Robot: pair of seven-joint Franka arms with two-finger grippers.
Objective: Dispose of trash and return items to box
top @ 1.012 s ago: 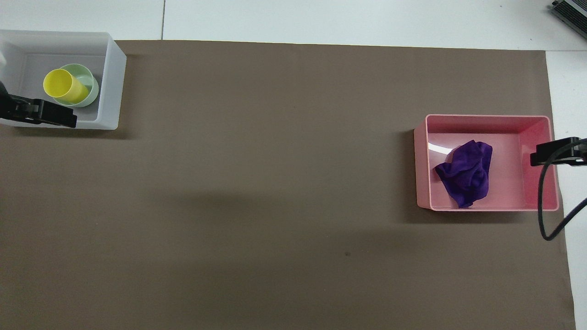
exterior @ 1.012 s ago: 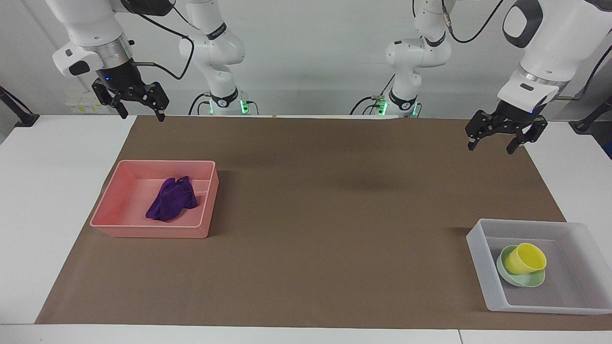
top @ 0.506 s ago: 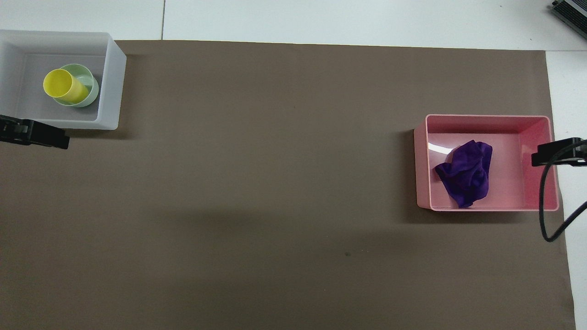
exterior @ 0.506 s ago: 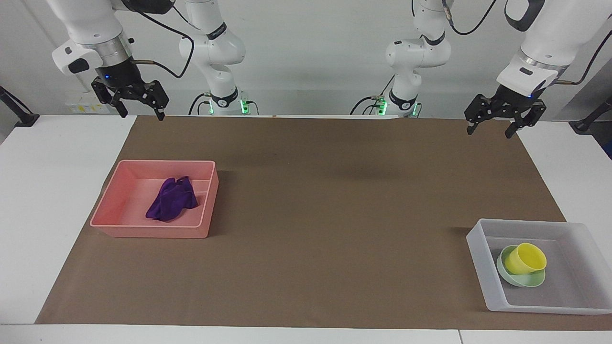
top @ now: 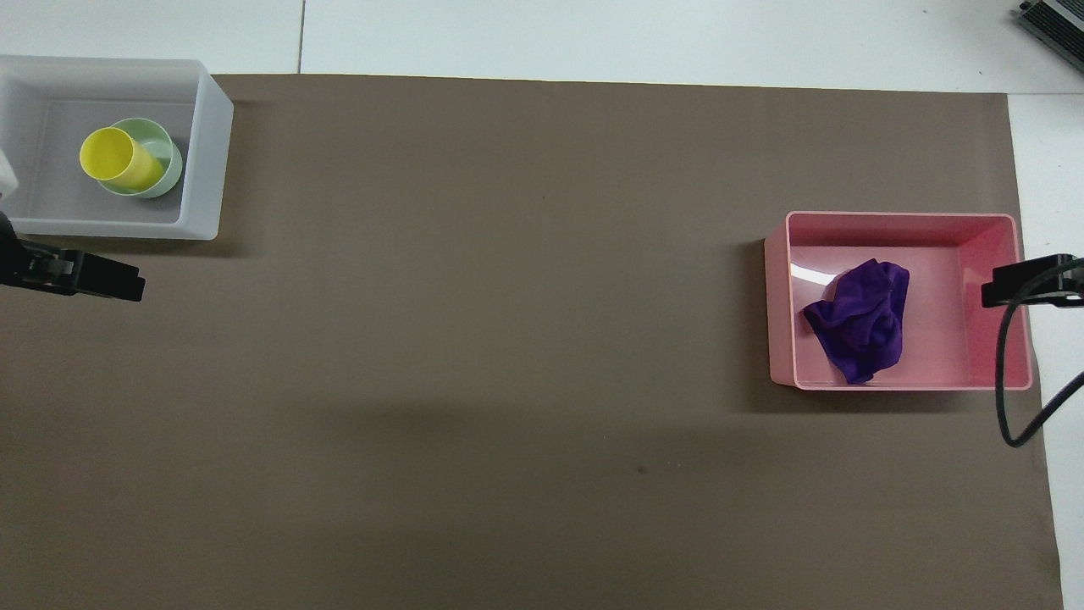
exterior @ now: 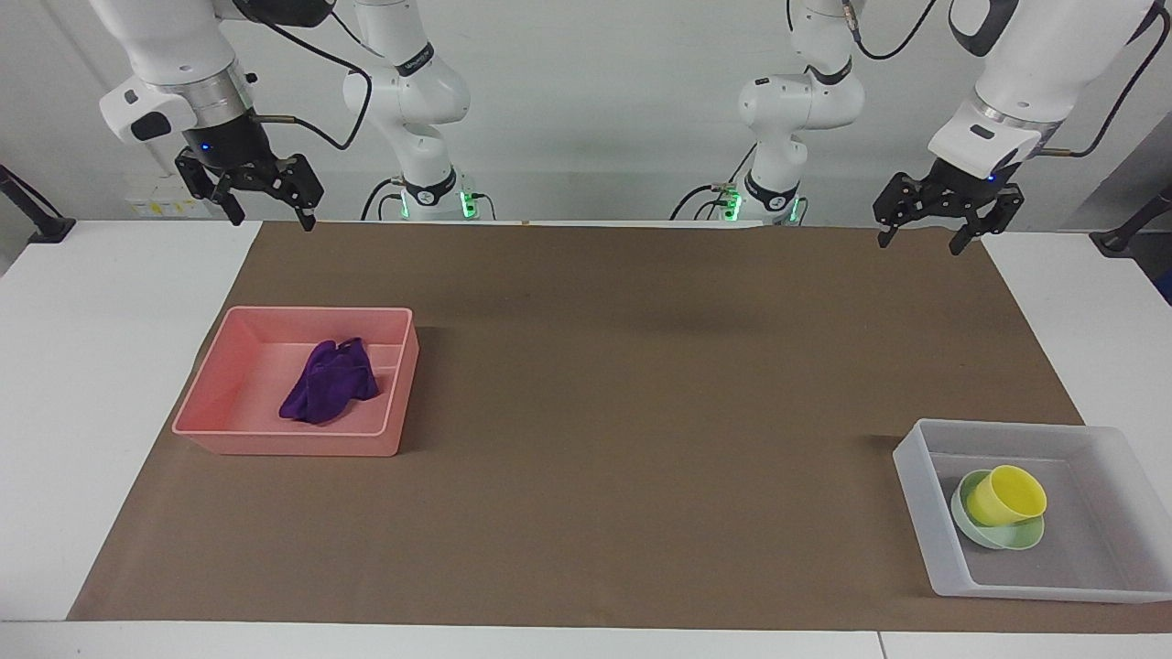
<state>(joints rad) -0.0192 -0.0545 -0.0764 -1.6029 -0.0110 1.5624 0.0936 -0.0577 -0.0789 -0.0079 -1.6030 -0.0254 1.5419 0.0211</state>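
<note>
The purple rag (exterior: 330, 383) (top: 860, 326) lies crumpled in the pink tray (exterior: 284, 444) (top: 898, 217) toward the right arm's end. The yellow cup (exterior: 1005, 494) (top: 118, 159) lies tilted in the mint-green bowl (exterior: 1018, 540) (top: 163, 134). Both sit inside the translucent box (exterior: 916, 494) (top: 207, 152) toward the left arm's end. My left gripper (exterior: 920, 243) (top: 76, 278) is open and empty, raised over the mat just beside the translucent box. My right gripper (exterior: 272, 220) (top: 1029, 284) is open and empty, raised by the pink tray's outer side.
A brown mat (exterior: 641, 412) (top: 508, 339) covers most of the white table (exterior: 92, 366). A black cable (top: 1008, 398) hangs from the right arm beside the pink tray.
My left gripper has risen and drawn back toward the robots, away from the box. The right gripper has hardly moved. The rag, cup and bowl have stayed put.
</note>
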